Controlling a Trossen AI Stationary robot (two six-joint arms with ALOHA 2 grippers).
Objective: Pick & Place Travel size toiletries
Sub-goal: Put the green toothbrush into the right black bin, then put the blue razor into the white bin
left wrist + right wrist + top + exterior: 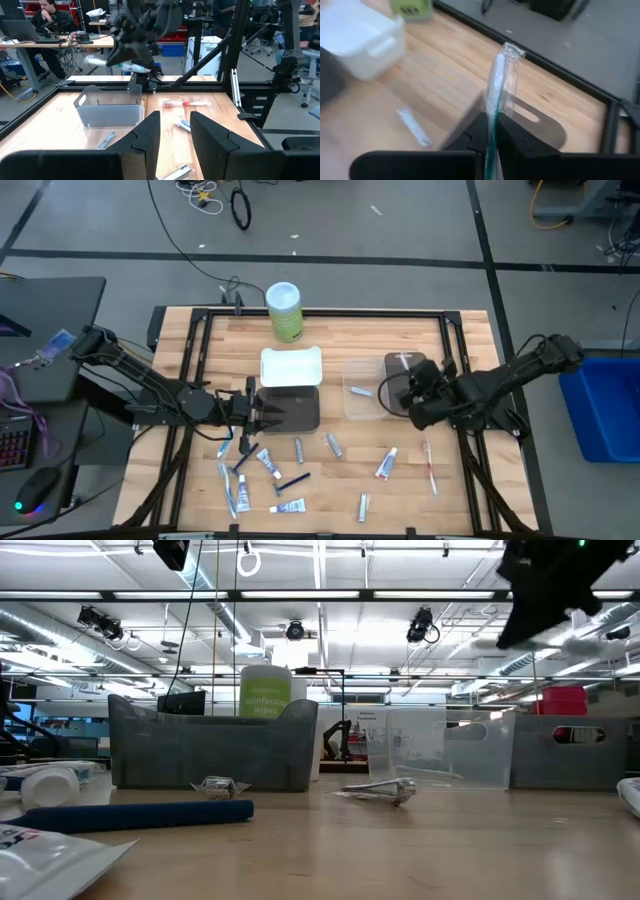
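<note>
High view: right gripper [400, 392] sits above the clear tray [362, 390] and grey tray [405, 366]; left gripper [262, 418] waits half open, empty, at the dark tray [295, 408].

Right wrist view: fingers pinch a wrapped toothbrush [496, 95] upright.

Recommendation: centre over the tray, lower, then release.

- Trays: 4 — white tray [291, 366], dark grey tray [296, 408], clear tray [361, 389], grey tray [402, 366] right of centre.
- Green-and-white canister [284, 311]: 1, upper centre.
- Toothpaste tubes: about 5 — e.g. [387, 464], [267, 462], lower frame.
- Small silvery tubes: 3 — [299, 447], [334, 444], [363, 504].
- Dark blue razors: 2 — [293, 480], [243, 462].
- Red-and-white toothbrush [430, 464]: 1, lower right.
- Wrapped toothbrush [496, 95]: 1, clamped in right gripper.
- Robot arms: 2.
</note>
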